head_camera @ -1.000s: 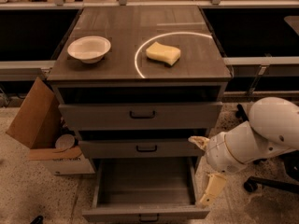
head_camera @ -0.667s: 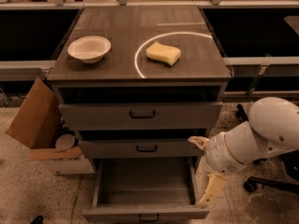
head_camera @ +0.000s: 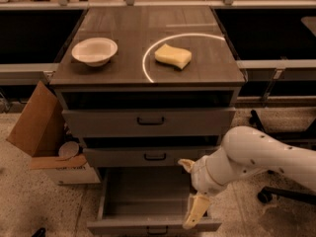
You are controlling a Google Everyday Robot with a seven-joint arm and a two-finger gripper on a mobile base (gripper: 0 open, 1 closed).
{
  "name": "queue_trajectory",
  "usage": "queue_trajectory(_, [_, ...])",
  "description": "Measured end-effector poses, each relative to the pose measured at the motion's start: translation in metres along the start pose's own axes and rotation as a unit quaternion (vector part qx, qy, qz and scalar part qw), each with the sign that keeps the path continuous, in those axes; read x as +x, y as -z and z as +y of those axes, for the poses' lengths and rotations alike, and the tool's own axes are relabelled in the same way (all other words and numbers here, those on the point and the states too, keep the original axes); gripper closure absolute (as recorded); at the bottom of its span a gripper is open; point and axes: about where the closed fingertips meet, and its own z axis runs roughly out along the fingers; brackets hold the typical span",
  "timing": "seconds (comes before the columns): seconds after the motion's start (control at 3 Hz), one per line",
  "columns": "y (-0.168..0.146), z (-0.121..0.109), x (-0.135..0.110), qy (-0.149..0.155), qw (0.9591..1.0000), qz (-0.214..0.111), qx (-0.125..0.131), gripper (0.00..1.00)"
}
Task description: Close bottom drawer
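Note:
The bottom drawer [head_camera: 148,225] is the lowest of the grey cabinet's three drawers. It stands pulled far out, its empty inside showing, with a small black handle on its narrow front. My gripper [head_camera: 192,189], on a white arm coming from the right, hangs over the drawer's right side, just behind the front panel. Its two pale fingers are spread apart, one fingertip [head_camera: 186,164] near the middle drawer [head_camera: 148,156] and the other low by the bottom drawer's front. It holds nothing.
The top drawer [head_camera: 148,121] and the middle drawer are each slightly out. On the cabinet top [head_camera: 123,73] sit a white bowl [head_camera: 94,51] and a yellow sponge [head_camera: 173,56]. An open cardboard box [head_camera: 39,132] stands on the floor at the left. A chair base [head_camera: 276,194] is at the right.
My gripper and arm have moved left and a little down, further over the open bottom drawer. The drawer itself has not moved.

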Motion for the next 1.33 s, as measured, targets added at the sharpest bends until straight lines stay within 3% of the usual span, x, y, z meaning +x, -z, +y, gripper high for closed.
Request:
queue_trajectory(0.33, [-0.083, 0.003, 0.009, -0.005, 0.9998, -0.019, -0.011, 0.0])
queue_trajectory(0.67, [-0.141, 0.009, 0.023, -0.023, 0.9986, -0.042, -0.022, 0.0])
queue_trajectory(1.0, [-0.147, 0.008, 0.028, -0.025, 0.9986, -0.041, -0.022, 0.0])
queue_trajectory(1.33, [-0.173, 0.006, 0.06, -0.023, 0.9989, -0.031, -0.024, 0.0])
